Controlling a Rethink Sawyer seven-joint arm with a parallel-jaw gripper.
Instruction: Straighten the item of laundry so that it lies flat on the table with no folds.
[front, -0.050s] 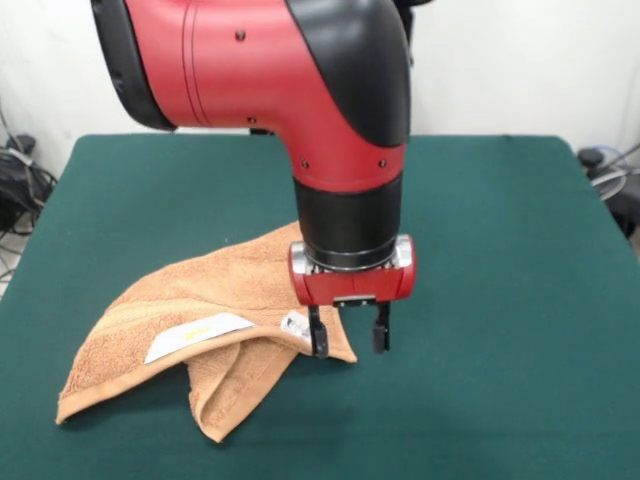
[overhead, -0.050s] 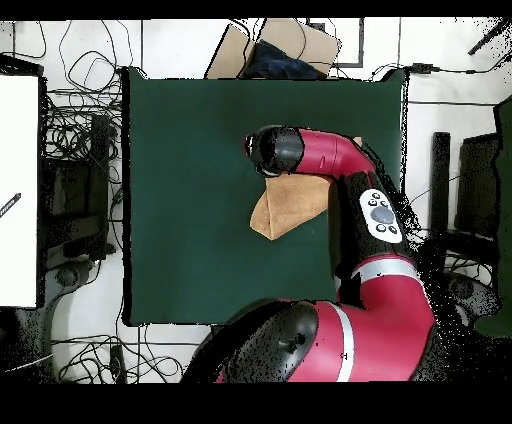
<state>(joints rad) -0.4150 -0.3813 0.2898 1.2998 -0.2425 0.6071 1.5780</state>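
While the gripper (front, -0.050s: 350, 338) is hovering fully open and empty over the folded towel (front, -0.050s: 210, 335) corner mid-table (front, -0.050s: 500, 250), it is needing a pinch on the top layer only.

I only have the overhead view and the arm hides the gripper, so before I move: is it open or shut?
Observer: Open. The front view shows the gripper with its fingers apart and nothing clamped.
Operator: Where is it on the towel?
Observer: At the towel's lower right corner in that view. One finger is at its edge and the other is above bare table.
Operator: Is the towel flat there?
Observer: No. That edge is folded over, with a white tag showing.
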